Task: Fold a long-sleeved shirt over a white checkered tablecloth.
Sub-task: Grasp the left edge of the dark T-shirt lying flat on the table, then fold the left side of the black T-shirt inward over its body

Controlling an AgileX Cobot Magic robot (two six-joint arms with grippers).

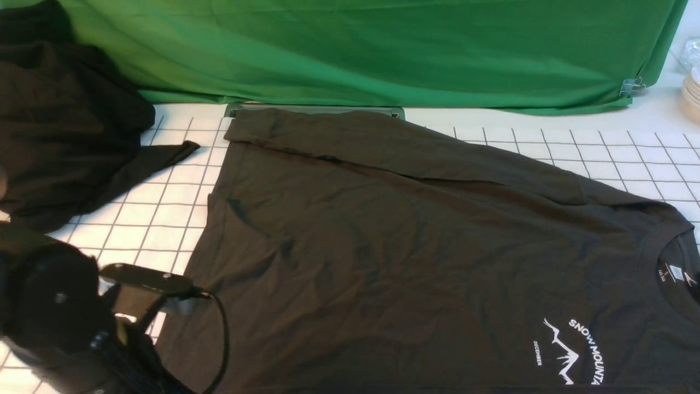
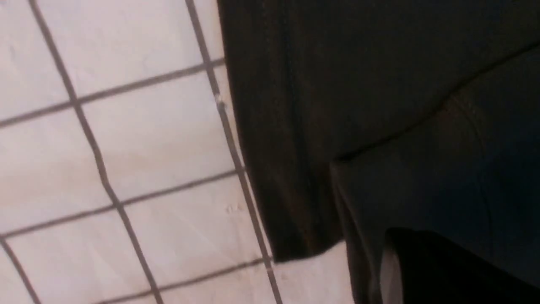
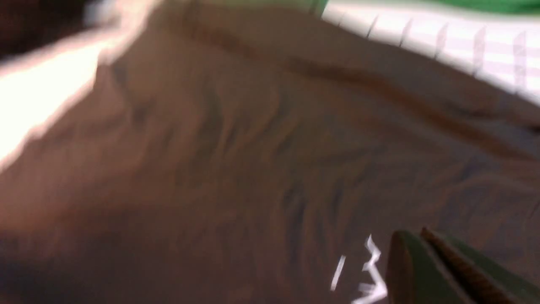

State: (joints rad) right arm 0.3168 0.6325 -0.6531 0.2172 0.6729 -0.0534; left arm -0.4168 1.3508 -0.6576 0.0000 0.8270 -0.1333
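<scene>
White checkered tablecloth (image 1: 601,153) underneath, long-sleeved shirt (image 1: 383,246) flat on it, logo up, 1 sleeve along the shirt's far edge. Left gripper (image 1: 191,295) sits at the shirt's hem corner, I'd say for a pinch; can't tell if it's clamped. Right gripper (image 3: 426,270) hovers by the shirt's logo, jaws too blurred to read.

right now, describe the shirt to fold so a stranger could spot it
On the white checkered tablecloth in front of the green backdrop, the long-sleeved shirt is the dark garment spread flat across the middle and right. Unlike the blacker heap at the far left, it carries a white mountain logo near its round collar.
</scene>
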